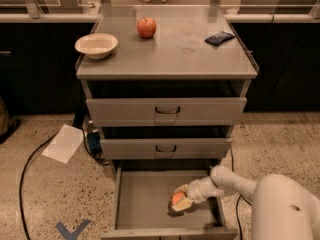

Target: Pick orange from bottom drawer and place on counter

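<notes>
Gripper down inside bottom drawer, jaws clamped on either side of orange, right of drawer's centre (a round fruit: no long axis or heading to tell).

My white arm reaches in from the lower right, angled left and down; my gripper sits low in the bottom drawer, fingers clamped around the orange.

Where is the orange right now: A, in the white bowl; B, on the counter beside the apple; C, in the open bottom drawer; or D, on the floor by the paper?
C: the orange sits on the floor of the open bottom drawer, with the tool right at it.
</notes>
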`<action>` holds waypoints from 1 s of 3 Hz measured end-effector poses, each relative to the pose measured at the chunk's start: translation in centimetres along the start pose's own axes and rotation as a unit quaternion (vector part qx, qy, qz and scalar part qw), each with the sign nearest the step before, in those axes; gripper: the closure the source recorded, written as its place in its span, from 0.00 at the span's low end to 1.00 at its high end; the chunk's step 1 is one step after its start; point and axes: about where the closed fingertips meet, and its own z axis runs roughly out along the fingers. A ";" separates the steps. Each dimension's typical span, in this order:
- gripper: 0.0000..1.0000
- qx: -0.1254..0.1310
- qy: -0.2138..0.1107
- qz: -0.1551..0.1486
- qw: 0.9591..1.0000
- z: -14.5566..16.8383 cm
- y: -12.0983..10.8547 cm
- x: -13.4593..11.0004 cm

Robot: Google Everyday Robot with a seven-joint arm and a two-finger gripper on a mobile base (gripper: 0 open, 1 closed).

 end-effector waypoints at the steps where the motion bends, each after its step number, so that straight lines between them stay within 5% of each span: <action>1: 1.00 -0.018 -0.044 -0.032 0.998 -6.4 1.7 -5.3; 3: 1.00 -0.013 -0.079 -0.112 0.991 -18.4 4.3 -16.9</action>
